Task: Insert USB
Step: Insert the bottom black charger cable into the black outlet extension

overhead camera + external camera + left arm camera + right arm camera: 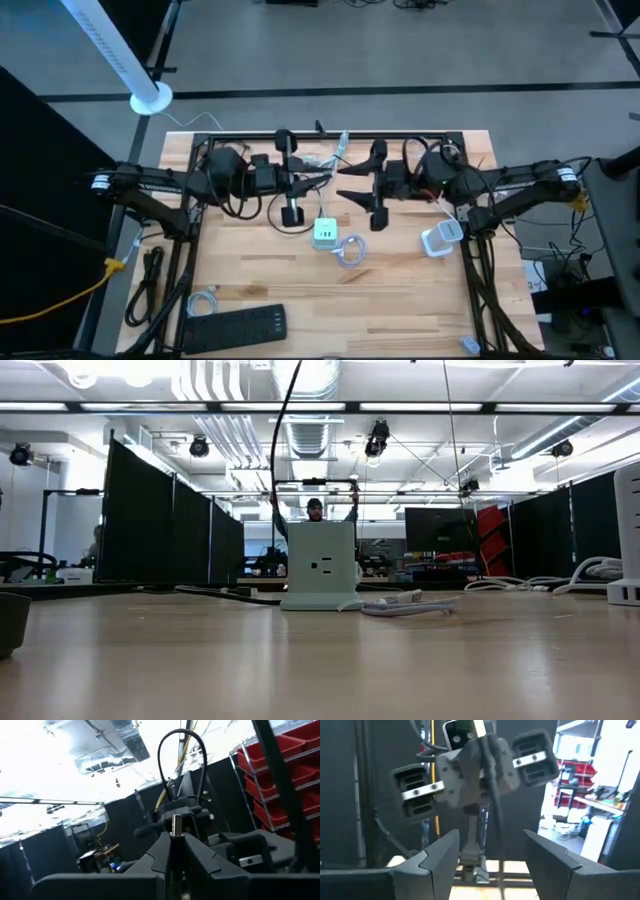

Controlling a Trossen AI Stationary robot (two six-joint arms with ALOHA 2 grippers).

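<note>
My left gripper point(325, 178) hangs high over the table's far middle, shut on a small silver USB plug point(177, 824). Facing it from the right, my right gripper point(345, 183) is open, with nothing between its fingers point(445, 851). The right wrist view shows the left gripper head-on. Below both, a pale green power cube point(324, 233) stands on the wooden table, its socket face point(320, 565) toward the low camera. A coiled white cable point(350, 249) lies beside the cube. Neither gripper shows in the low view. My left gripper pinches the USB plug between its two fingertips point(165, 845). The plug's metal end point(177, 820) sticks out past the tips toward the right gripper. The fingers come about level from the table's left, tipped slightly up, and the plug is lifted clear of the table.
A white adapter point(440, 238) sits to the right of the cube. A black power strip point(235, 325) lies at the near left edge, with a black cable point(150, 285) and a white cable point(200, 300) beside it. Bare wood lies in front of the cube.
</note>
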